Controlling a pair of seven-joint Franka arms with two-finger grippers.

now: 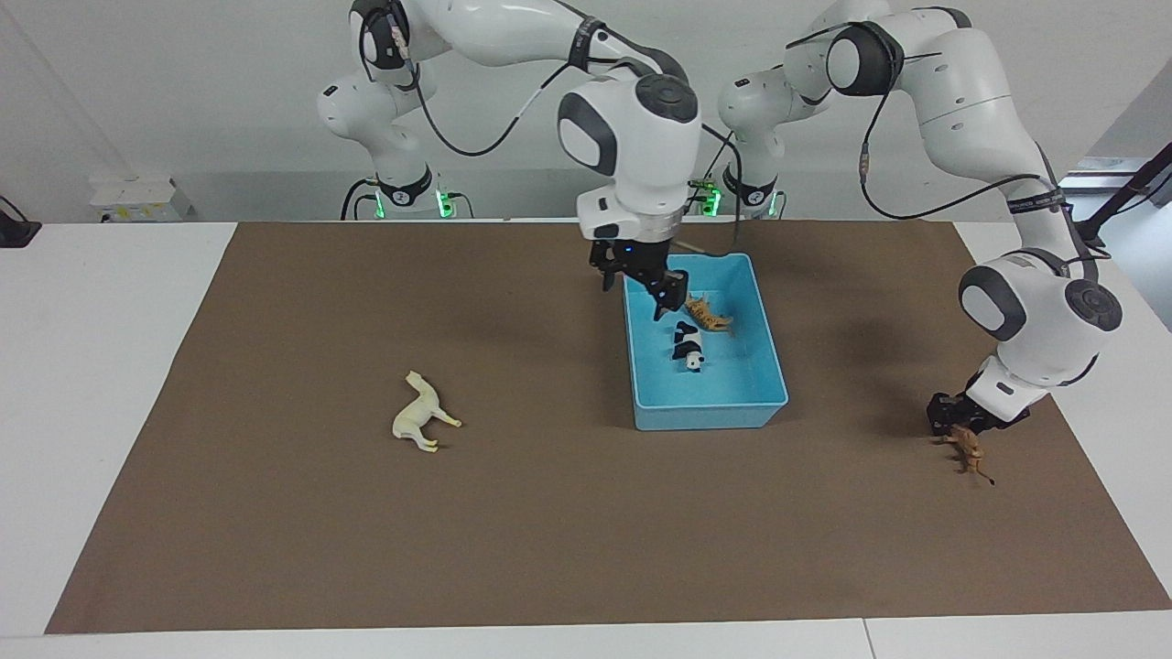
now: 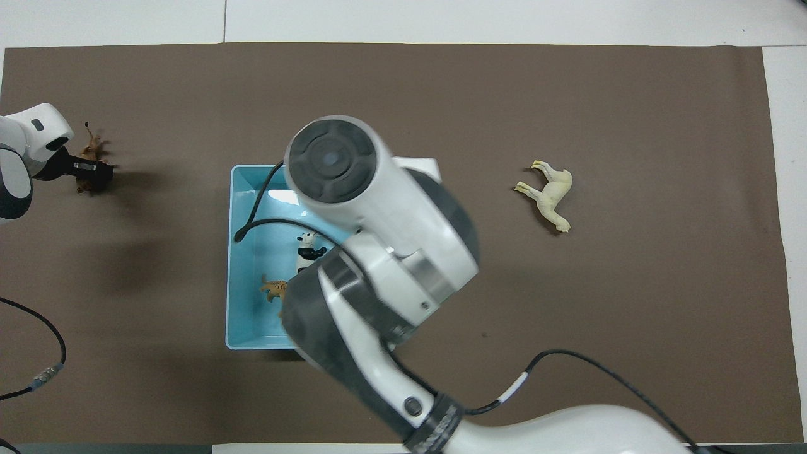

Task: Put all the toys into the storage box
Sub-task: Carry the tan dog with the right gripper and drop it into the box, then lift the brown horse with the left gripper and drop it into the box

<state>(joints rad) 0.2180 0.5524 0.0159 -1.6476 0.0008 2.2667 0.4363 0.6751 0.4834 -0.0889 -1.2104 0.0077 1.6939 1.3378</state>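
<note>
Two plastic figurines, striped orange tiger point(image 1: 708, 315) and black-and-white panda point(image 1: 688, 347), lay in my light blue plastic bin point(image 1: 769, 366), right gripper point(image 1: 644, 284) spread empty over its rim, left gripper point(image 1: 954, 423) down at the brown lion-like figurine point(image 1: 969, 450), grip I couldn't tell, cream-white horse figurine point(image 1: 419, 415) lay alone on open mat point(image 1: 549, 531).

Facing view: set high across the table point(image 1: 119, 366), looking down toward both arm bases at the top, far enough to take in the whole brown mat point(image 1: 549, 513). Overhead view: mounted above the robots' end, aimed steeply down and forward, much of the frame blocked by the right arm point(image 2: 378, 252) rising close under the lens. Shared by both, half a turn apart: the mat point(image 2: 567, 315), the storage box point(image 1: 705, 407) point(image 2: 243, 302) and the horse point(image 1: 421, 414) point(image 2: 552, 194).
</note>
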